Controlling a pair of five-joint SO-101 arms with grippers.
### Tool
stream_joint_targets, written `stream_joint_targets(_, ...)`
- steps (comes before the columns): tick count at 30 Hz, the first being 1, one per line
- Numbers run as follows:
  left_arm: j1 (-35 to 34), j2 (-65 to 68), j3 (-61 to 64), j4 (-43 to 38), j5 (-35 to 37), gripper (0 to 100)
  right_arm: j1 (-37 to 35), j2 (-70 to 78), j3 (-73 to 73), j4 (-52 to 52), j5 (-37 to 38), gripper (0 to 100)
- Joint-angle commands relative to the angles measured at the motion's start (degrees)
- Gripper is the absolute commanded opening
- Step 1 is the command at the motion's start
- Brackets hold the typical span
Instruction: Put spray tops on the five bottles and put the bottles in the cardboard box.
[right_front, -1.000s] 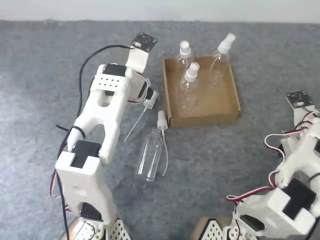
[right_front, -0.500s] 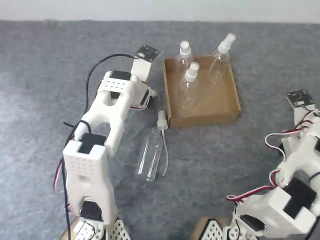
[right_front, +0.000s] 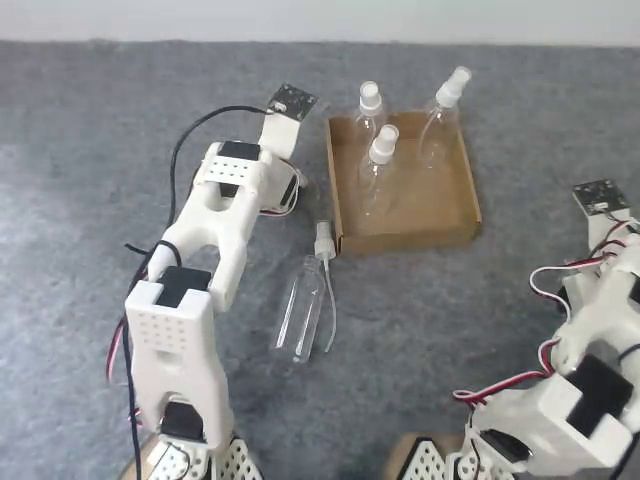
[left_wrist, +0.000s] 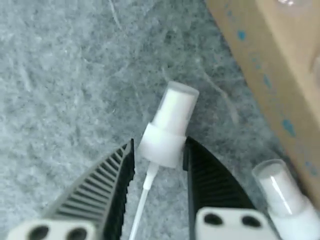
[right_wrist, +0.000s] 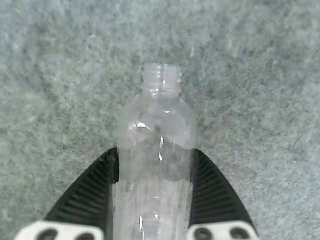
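Clear glossy plastic bottle (right_wrist: 154, 165); matt cardboard box (right_front: 403, 235); fuzzy grey carpet (right_front: 90, 150).

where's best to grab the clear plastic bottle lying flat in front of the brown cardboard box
Probably across the mid-body of the clear plastic bottle, coming down from above and straddling its long axis: it lies flat, neck pointing towards the brown cardboard box.

Legible text, numbers, signs: none. Cardboard box (left_wrist: 270, 75), outer wall, upper right of the left wrist view: small blue printed marks, too blurred to read.
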Motion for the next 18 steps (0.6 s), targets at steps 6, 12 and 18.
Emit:
stream_joint_targets(6, 2.37, -0.53, -2.59, -2.64, 0.44, 15, -0.4, 0.04, 0.7, -0.57, 0.62, 0.7)
stream_joint_targets(12, 2.02, 3.08, -3.47, -2.37, 0.7, 14, -0.31, 0.22, 0.79, -0.57, 0.62, 0.7)
stream_joint_targets(18, 0.18, 3.08, -9.45, 6.33, 0.7, 5, 0.92, -0.04, 0.79, -0.57, 0.62, 0.7)
